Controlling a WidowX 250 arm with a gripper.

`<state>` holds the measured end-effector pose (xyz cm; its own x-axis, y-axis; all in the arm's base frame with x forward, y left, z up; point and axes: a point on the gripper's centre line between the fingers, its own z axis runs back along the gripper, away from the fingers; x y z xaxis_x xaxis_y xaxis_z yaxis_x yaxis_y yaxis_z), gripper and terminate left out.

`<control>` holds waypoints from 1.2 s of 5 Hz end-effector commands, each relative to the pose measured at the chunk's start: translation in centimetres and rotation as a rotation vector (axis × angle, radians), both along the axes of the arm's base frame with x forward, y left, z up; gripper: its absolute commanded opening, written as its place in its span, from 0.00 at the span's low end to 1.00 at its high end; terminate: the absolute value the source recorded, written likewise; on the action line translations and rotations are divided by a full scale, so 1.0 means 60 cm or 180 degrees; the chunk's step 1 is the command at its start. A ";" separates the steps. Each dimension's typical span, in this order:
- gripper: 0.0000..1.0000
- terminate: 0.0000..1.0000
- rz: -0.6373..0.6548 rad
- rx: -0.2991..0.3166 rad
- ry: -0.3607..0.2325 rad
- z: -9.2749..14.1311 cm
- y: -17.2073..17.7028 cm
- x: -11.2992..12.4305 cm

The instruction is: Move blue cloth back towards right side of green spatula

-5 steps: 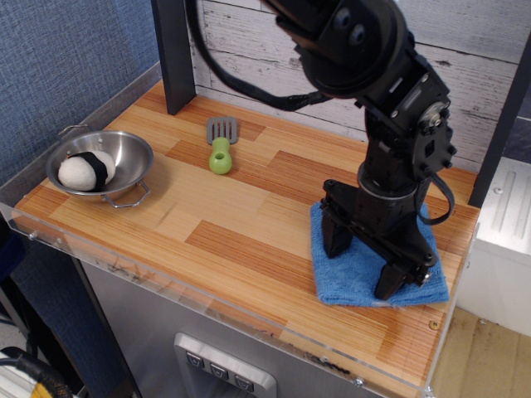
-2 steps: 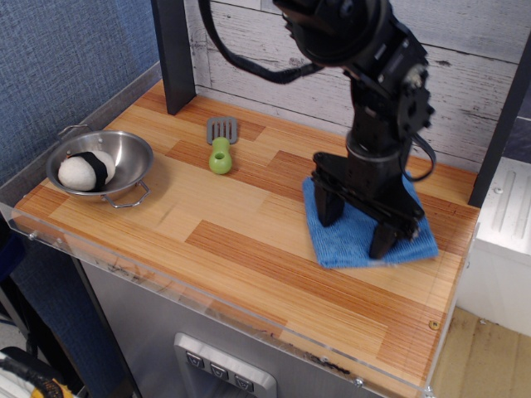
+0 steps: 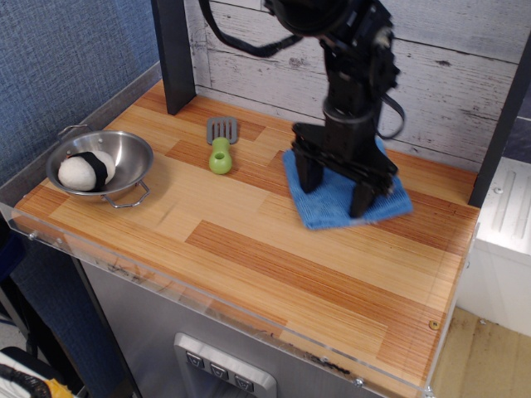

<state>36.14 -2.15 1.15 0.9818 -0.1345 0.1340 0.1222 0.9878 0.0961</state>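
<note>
Dragged from the desk's [image 3: 249, 249] front right corner toward the green spatula [image 3: 221, 144], the blue cloth [image 3: 332, 199] sits under spread-wide fingers [image 3: 308, 172], so mid-drag; next, release.

You find no readable text, label, brand, number or sign anywhere here: nothing legible on the black robot arm, the wooden tabletop, the whitewashed plank wall, or the grey panel with buttons at the near edge.
</note>
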 end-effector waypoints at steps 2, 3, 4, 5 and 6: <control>1.00 0.00 0.0549 0.0051 -0.0046 0.013 0.131 0.057; 1.00 0.00 0.0617 0.0067 -0.0056 0.018 0.150 0.059; 1.00 0.00 0.0613 0.0046 -0.0037 0.024 0.154 0.052; 1.00 0.00 0.0558 0.0001 -0.0072 0.056 0.149 0.050; 1.00 0.00 0.0596 -0.0039 -0.0218 0.102 0.140 0.054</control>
